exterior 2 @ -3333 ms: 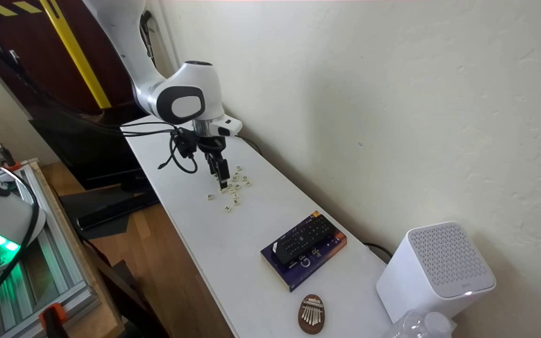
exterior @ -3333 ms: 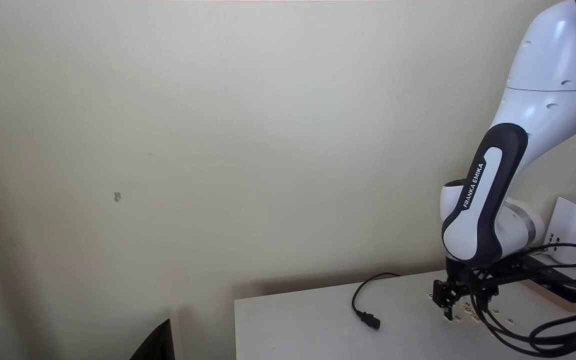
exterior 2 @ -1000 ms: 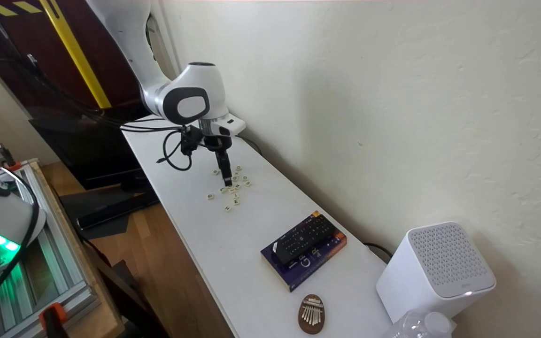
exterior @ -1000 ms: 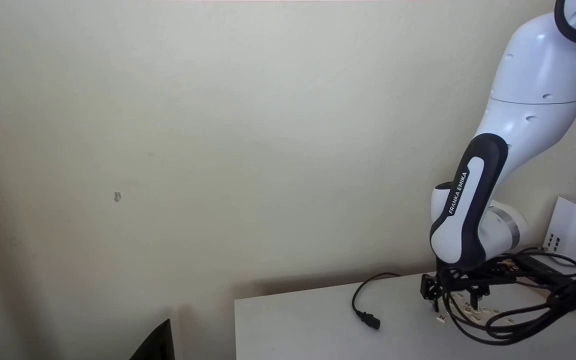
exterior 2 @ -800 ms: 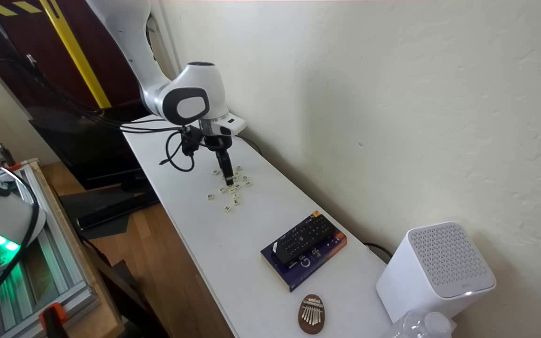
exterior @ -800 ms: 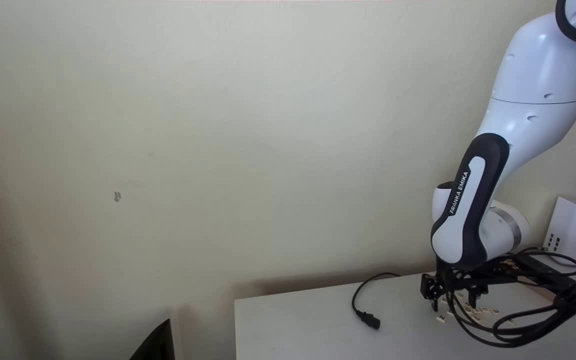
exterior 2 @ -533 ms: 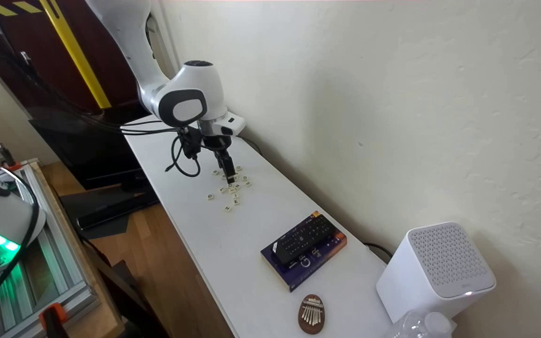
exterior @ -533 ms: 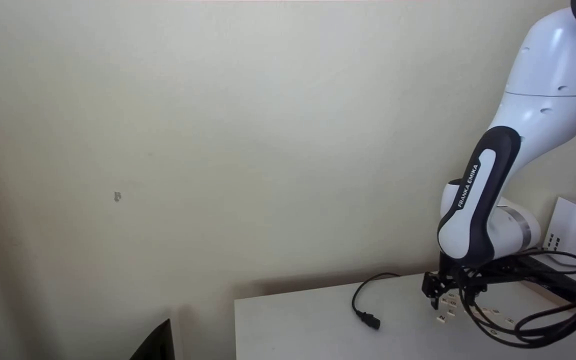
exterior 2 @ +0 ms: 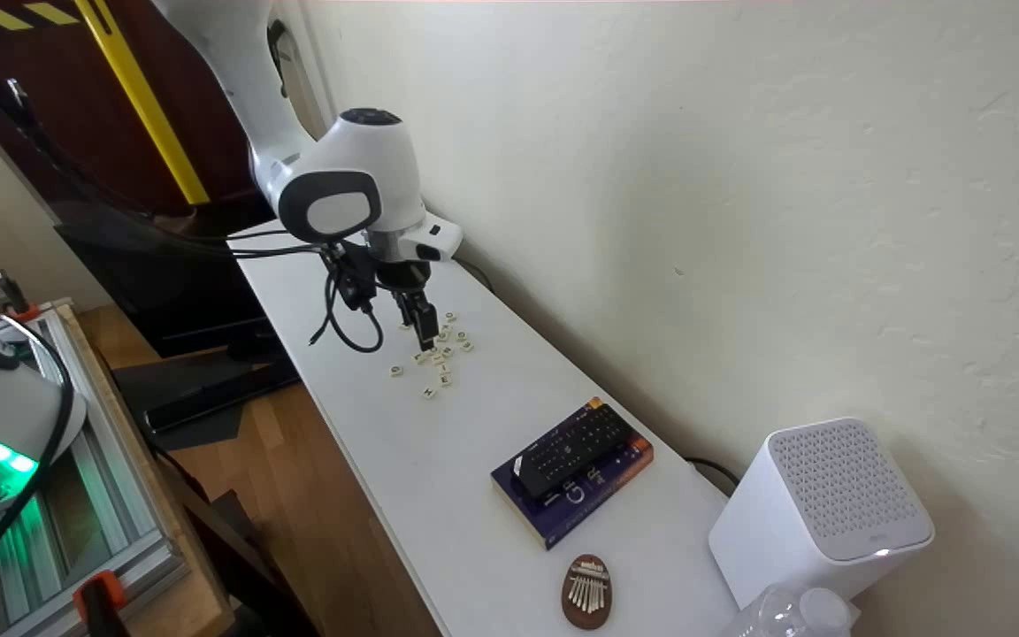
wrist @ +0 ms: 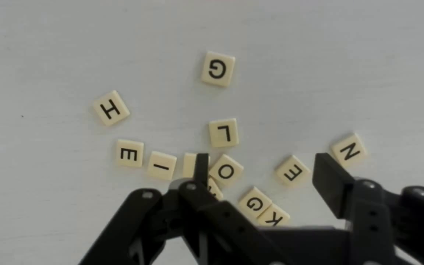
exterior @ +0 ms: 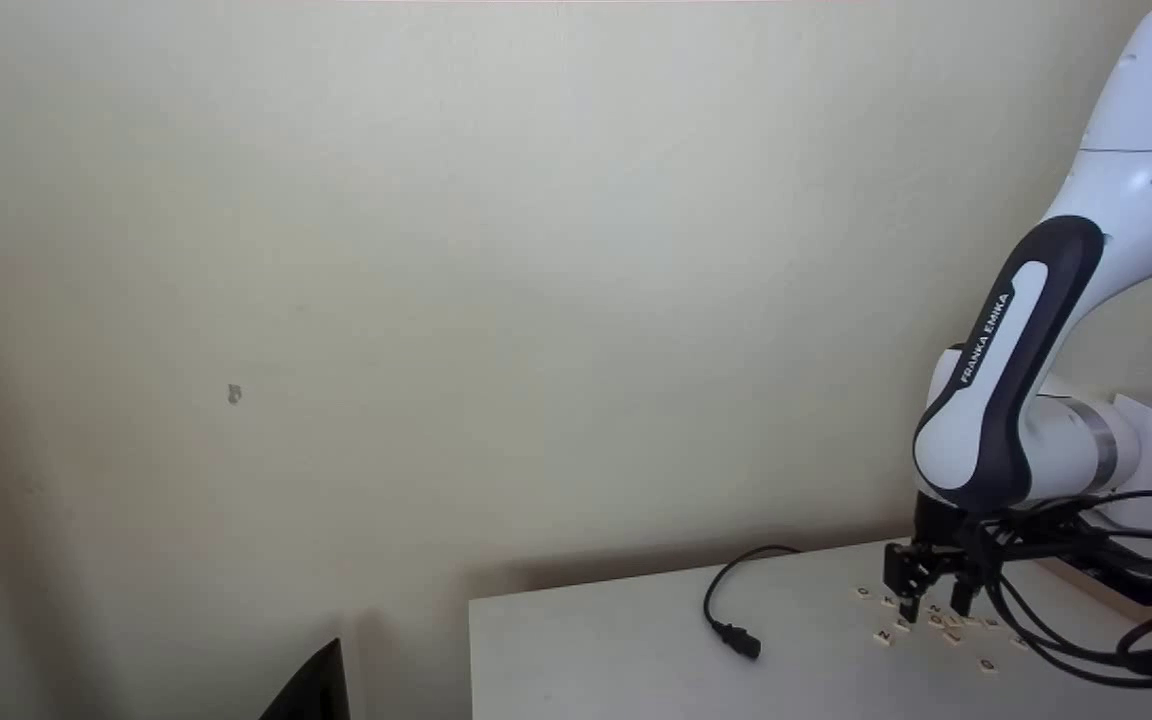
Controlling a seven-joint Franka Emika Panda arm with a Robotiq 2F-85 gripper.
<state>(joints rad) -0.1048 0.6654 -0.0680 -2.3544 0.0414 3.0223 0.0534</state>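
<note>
Wrist view: my claw (wrist: pixel 264 171), jaws spread wide, grips nothing above letter tiles (wrist: pixel 223 133), which sit steady, probably because the table (exterior 2: pixel 403 451) bears them flat; an exterior view puts them between its wall-side and floor-side edges.

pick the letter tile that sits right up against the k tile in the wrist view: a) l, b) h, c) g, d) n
c, since a G tile sits edge to edge with the K tile, while the H tile, L tile and N tile lie apart from it.
</note>
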